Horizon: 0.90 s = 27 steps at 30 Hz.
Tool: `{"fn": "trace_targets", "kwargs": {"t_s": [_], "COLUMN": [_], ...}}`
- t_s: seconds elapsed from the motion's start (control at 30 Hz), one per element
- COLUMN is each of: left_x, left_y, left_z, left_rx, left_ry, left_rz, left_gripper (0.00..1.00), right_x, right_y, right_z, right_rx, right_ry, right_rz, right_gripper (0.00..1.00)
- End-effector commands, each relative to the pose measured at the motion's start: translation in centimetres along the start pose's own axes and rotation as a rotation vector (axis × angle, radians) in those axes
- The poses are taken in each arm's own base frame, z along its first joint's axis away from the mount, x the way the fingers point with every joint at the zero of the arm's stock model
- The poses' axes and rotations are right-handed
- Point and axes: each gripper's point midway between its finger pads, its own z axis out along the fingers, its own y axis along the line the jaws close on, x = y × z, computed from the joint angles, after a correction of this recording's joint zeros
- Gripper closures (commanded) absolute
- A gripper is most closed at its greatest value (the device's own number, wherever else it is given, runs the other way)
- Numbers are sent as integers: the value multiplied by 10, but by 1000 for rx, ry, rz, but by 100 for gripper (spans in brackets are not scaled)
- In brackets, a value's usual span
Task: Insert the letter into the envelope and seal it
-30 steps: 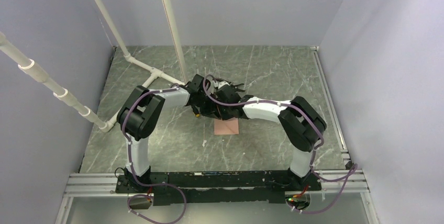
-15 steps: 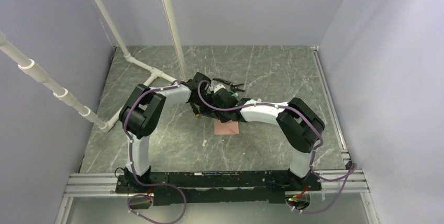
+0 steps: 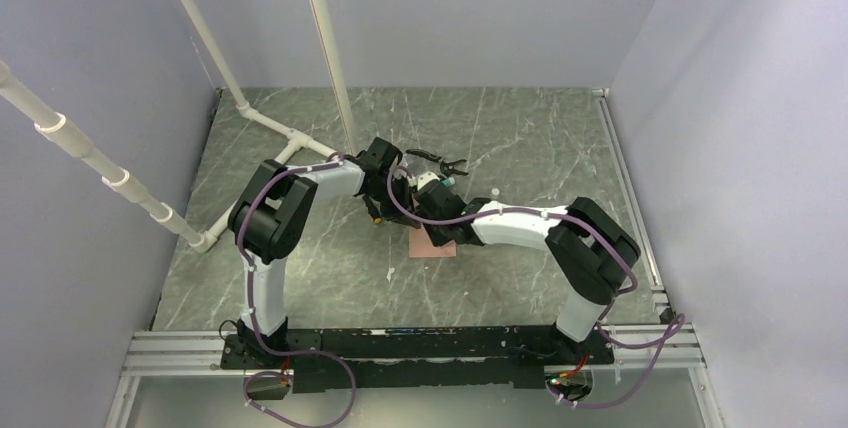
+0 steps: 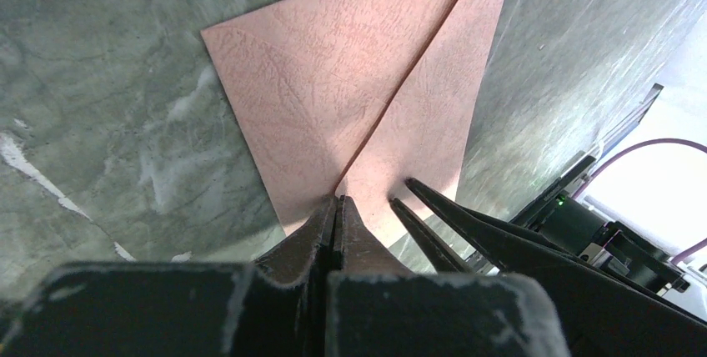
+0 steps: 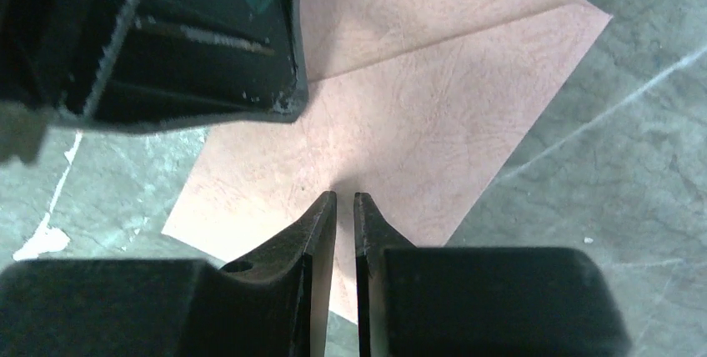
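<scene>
The pinkish envelope lies flat on the marble table, its triangular flap folded down over the body. It also shows in the top view and the right wrist view. The letter is not in view. My left gripper is shut, with its tips resting at the point of the flap. My right gripper is shut to a thin slit with nothing between the fingers. Its tips are on the envelope's body beside the left gripper. The right fingers also show in the left wrist view.
White pipes slant over the back left of the table. Grey walls close in three sides. A metal rail runs along the near edge by the arm bases. Both wrists crowd together over the envelope at mid table.
My right arm has shifted slightly to the right and toward the near edge, keeping its wrist over the envelope. The left arm and the envelope have hardly moved.
</scene>
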Motion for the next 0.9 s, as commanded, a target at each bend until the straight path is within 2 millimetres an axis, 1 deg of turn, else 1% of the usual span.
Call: {"fn": "trace_targets", "kwargs": {"t_s": [0.0, 0.13, 0.23, 0.33, 0.4, 0.5, 0.63, 0.7, 0.8, 0.87], "left_x": [26, 26, 27, 28, 29, 29, 29, 29, 30, 29], "left_y": [63, 63, 63, 65, 66, 66, 67, 68, 68, 69], "left_z": [15, 15, 16, 17, 18, 17, 17, 17, 15, 14], "left_rx": [-232, -231, -229, -231, -233, -236, -236, -234, -225, -222], "left_ry": [57, 59, 59, 63, 66, 66, 69, 71, 68, 60], "left_rz": [-47, -49, -51, -53, -53, -49, -47, -45, -47, -50], "left_gripper": [98, 98, 98, 98, 97, 97, 98, 98, 98, 97], "right_x": [29, 18, -1, -24, -37, -48, -51, -49, -41, -35], "right_y": [-11, -11, -13, -15, -13, -5, 1, 1, -5, -13], "right_z": [-13, -12, -7, -4, 0, 7, 15, 19, 25, 29], "right_rx": [31, 42, 82, 111, 113, 80, 60, 66, 106, 154], "right_ry": [83, 55, 9, -57, -86, -116, -124, -119, -100, -80], "right_rz": [-34, -29, -5, 5, 2, -2, 13, 28, 53, 77], "right_gripper": [82, 83, 86, 88, 88, 88, 88, 88, 88, 89]}}
